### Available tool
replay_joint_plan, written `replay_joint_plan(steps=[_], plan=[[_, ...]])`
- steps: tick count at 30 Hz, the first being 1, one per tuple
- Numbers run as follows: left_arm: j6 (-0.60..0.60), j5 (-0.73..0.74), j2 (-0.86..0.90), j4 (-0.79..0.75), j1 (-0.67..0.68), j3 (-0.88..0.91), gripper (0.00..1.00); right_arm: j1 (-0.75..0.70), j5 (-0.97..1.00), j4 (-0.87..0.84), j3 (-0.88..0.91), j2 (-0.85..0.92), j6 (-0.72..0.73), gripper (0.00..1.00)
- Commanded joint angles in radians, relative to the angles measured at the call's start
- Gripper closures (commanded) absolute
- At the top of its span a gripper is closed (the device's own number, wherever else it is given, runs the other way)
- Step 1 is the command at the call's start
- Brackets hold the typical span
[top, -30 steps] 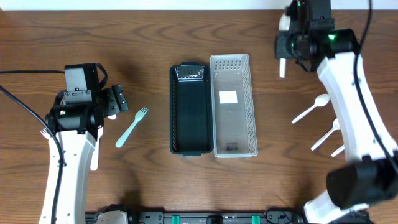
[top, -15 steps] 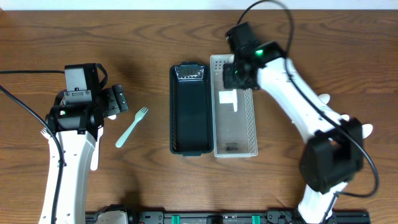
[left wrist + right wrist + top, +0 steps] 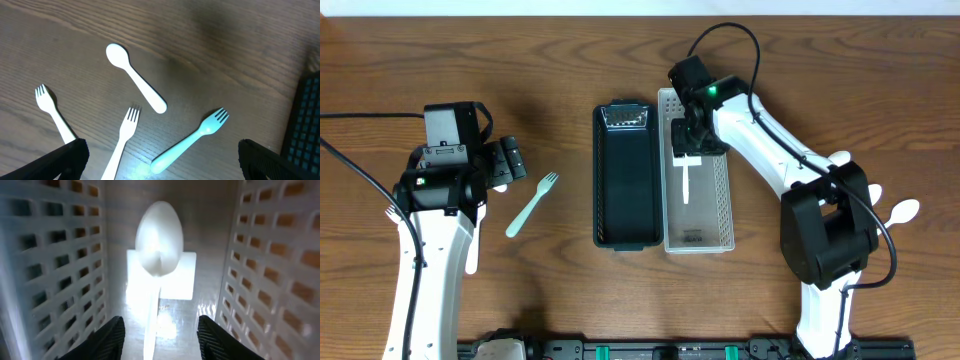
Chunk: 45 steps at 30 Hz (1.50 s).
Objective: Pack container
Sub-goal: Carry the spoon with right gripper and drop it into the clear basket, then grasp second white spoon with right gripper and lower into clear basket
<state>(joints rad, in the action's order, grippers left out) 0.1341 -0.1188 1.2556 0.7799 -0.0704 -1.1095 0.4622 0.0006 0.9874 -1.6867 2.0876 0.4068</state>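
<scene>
Overall: a wooden table (image 3: 560, 60) with two containers side by side at its middle and cutlery scattered on both sides.
Right arm (image 3: 770, 150): reaches across from the right edge, its wrist over the far end of the clear container.
Left arm (image 3: 435, 250): stands at the left side, well apart from both containers.
Black container (image 3: 625, 190): lies touching the clear one on its left; nothing shows inside it from overhead.
Clear container (image 3: 720, 190): perforated walls, with a white sticker (image 3: 175, 285) on its floor.
Right gripper (image 3: 688, 135): down inside the clear container. The wrist view shows the fingers apart, with a gap on each side of the handle, so they grip nothing.
Left gripper (image 3: 162, 147): spread wide and holding nothing, above the cutlery.
Packed spoon (image 3: 159, 240): lies on the clear container's floor. Overhead shows only its handle; the right wrist view shows its bowl over the sticker.
Teal fork (image 3: 532, 203): on the table between the left arm and the black container.
Loose spoon (image 3: 135, 90): appears whole only in the left wrist view.
White forks (image 3: 52, 112) (image 3: 122, 142): also clear only from the left wrist.
Right-side spoon (image 3: 902, 210): shows only overhead, near the right edge.
</scene>
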Motion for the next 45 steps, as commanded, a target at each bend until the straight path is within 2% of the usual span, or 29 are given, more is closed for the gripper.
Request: replay_joint_plan(steps=[1,6,9,11,13,15,17,20,27,36,41,45], plan=[[0.001,-0.001,0.003,0.001,-0.005,-0.025,0.02,-0.019,0.049,0.035,-0.120,-0.064,-0.066,0.50],[0.001,-0.001,0.003,0.001,-0.005,-0.025,0.02,-0.105,0.195,0.130,-0.283,-0.185,-0.054,0.48],[0.002,-0.001,0.003,0.001,-0.005,-0.025,0.02,-0.209,0.243,0.171,-0.299,-0.262,0.059,0.46],[0.002,-0.001,0.003,0.002,-0.005,-0.025,0.02,-0.304,0.251,0.228,-0.298,-0.290,0.166,0.38],[0.002,-0.001,0.003,0.001,-0.005,-0.025,0.02,-0.394,0.249,0.286,-0.293,-0.293,0.257,0.35],[0.002,-0.001,0.003,0.002,-0.005,-0.025,0.02,-0.482,0.232,0.319,-0.274,-0.280,0.303,0.34],[0.002,-0.001,0.003,0.001,-0.005,-0.025,0.02,-0.553,0.189,0.313,-0.229,-0.264,0.307,0.23],[0.001,-0.001,0.003,0.001,-0.005,-0.025,0.02,-0.618,0.151,0.277,-0.139,-0.238,0.307,0.17],[0.002,-0.001,0.003,0.002,-0.005,-0.025,0.02,-0.663,0.137,0.118,0.112,-0.215,0.307,0.17],[0.002,-0.001,0.003,0.005,-0.005,-0.025,0.02,-0.663,0.117,-0.176,0.397,-0.215,0.284,0.14],[0.002,-0.001,0.003,0.005,-0.005,-0.025,0.02,-0.663,0.088,-0.288,0.500,-0.215,0.283,0.14],[0.002,-0.001,0.003,0.005,-0.005,-0.025,0.02,-0.663,0.084,-0.312,0.523,-0.215,0.282,0.14]])
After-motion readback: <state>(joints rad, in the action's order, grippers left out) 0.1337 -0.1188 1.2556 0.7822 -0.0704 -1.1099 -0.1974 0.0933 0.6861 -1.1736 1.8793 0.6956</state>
